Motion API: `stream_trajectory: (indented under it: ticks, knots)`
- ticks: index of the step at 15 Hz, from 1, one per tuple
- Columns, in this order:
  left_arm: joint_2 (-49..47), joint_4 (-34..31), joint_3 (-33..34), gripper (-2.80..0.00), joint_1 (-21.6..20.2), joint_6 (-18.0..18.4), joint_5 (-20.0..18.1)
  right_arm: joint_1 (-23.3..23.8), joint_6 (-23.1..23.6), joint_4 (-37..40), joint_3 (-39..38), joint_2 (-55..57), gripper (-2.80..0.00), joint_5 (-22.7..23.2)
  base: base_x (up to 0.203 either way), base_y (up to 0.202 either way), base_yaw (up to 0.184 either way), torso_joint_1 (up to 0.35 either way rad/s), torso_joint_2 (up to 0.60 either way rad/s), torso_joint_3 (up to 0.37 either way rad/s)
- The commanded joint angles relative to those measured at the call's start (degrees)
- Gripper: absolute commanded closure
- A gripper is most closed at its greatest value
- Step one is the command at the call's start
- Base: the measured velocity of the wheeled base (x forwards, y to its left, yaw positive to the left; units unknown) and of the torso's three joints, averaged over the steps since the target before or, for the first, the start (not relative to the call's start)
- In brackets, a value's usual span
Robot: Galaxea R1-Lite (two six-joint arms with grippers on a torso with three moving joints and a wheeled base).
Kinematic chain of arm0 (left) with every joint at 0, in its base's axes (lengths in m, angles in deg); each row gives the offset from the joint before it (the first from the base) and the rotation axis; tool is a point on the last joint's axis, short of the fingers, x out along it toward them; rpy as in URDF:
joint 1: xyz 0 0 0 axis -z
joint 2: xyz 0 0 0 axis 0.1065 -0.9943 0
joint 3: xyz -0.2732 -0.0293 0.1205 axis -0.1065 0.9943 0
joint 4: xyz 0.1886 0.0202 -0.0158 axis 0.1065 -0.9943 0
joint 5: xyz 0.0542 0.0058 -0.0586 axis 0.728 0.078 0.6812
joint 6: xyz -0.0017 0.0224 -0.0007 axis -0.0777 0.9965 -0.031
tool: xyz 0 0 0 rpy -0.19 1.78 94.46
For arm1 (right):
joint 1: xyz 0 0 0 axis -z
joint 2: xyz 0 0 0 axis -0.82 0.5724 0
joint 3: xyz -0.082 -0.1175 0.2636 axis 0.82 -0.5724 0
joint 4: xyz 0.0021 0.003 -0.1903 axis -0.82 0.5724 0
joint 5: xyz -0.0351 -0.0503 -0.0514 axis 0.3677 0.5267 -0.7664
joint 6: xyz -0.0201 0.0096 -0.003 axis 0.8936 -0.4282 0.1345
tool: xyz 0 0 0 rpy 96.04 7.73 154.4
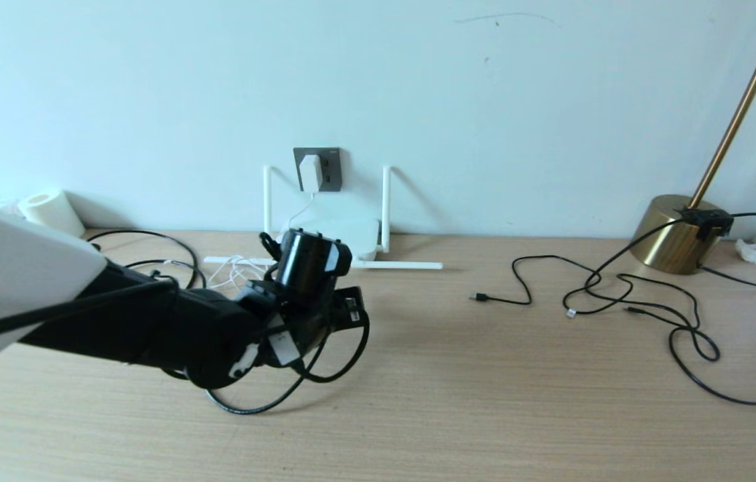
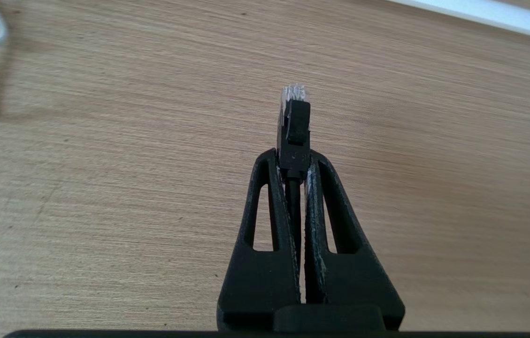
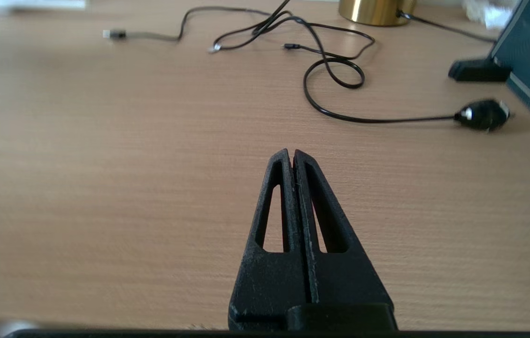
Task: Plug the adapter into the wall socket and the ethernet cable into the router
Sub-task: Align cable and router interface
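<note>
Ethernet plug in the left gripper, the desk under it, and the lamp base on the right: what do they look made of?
Ethernet cable plug: seemingly matte black plastic with a clear tip, clamped in the left gripper.
Desk: pale wood or wood-look laminate; fine straight grain lines, low sheen.
Lamp base: probably brass-finished metal; gold colour with soft reflections.

text: none legible | labels: none legible | numbers: none | signs: none
</note>
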Motion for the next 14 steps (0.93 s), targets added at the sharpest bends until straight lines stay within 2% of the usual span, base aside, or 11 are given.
stream_trajectory:
  ticks: [1, 4, 6, 7, 10, 13, 14]
  knots:
    - [2.48, -0.02, 0.11, 0.0, -1.73, 0.46, -4.98, -0.02, -2.06, -0.17, -0.73, 0.02, 0.0, -0.46, 0.0, 0.0, 0.0, 0.0, 0.0, 0.0]
    - [2.72, 0.4, 0.16, 0.0, -4.87, 4.89, -6.12, -0.02, 0.52, 0.04, -0.73, 0.02, 0.0, -0.25, 0.0, 0.0, 0.0, 0.0, 0.0, 0.0]
    - [3.2, 0.4, 0.26, 0.0, -5.52, 7.52, -6.87, -0.02, 7.64, 0.36, -0.63, 0.1, 0.0, 1.51, 0.0, 0.0, 0.0, 0.0, 0.0, 0.0]
    - [3.88, 0.4, 1.02, 0.0, -5.52, 7.83, -6.88, -0.02, 7.96, 0.79, -0.41, 0.42, 0.0, 3.35, 0.0, 0.0, 0.0, 0.0, 0.0, 0.0]
    - [3.59, 0.47, 2.43, 0.0, -6.05, 7.95, -6.97, 0.02, 6.9, 2.88, 0.38, 2.83, 0.0, 1.51, 0.0, 0.0, 0.0, 0.0, 0.0, 0.0]
    - [2.13, 0.47, 1.12, 0.0, -6.21, 8.05, -7.06, 0.07, 9.96, 0.05, -0.62, 0.08, 0.0, 3.54, 0.0, 0.0, 0.0, 0.0, 0.0, 0.0]
    - [2.27, 0.34, 1.11, 0.0, -6.68, 8.04, -7.12, 0.07, 7.25, 0.18, -0.63, 0.1, 0.0, 3.48, 0.0, 0.0, 0.0, 0.0, 0.0, 0.0]
